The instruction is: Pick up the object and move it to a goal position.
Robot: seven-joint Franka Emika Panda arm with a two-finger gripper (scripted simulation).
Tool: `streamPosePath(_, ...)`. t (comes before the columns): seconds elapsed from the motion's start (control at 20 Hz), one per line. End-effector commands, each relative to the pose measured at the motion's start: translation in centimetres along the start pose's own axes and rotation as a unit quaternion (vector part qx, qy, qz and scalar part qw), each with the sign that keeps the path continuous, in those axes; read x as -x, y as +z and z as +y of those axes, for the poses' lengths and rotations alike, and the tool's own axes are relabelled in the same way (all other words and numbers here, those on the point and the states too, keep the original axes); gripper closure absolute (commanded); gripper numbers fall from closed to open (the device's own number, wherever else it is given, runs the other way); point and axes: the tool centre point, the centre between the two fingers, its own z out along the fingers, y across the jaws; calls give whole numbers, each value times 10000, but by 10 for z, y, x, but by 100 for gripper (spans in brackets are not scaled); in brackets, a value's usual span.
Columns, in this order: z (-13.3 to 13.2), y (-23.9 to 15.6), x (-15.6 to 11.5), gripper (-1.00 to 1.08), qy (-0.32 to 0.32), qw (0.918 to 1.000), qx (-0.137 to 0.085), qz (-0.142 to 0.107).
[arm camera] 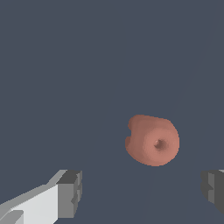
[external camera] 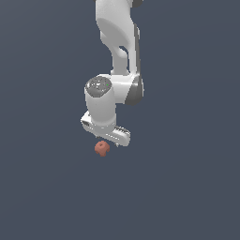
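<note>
Reddish-brown lump, wide-spread jaws, plain grey all round.

Object sitting ahead of the white gripper, lined up with the gap between the two grey fingertips but off toward one side, not touching either. Jaws spread far apart, gripping nothing. Dimple in the lump facing the wrist camera. Seen from outside, lump just beneath the gripper; only bare grey floor around, path unobstructed.
</note>
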Motion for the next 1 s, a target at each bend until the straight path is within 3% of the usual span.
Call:
streamPosePath(0.0,8,11,-5,-92,342,9994,14,-20)
streamPosePath(0.4,25,33,-13,-92,958,9954,54,-53)
streamPosePath(0.95,27,49,-13,-92,1013,9948,60,-58)
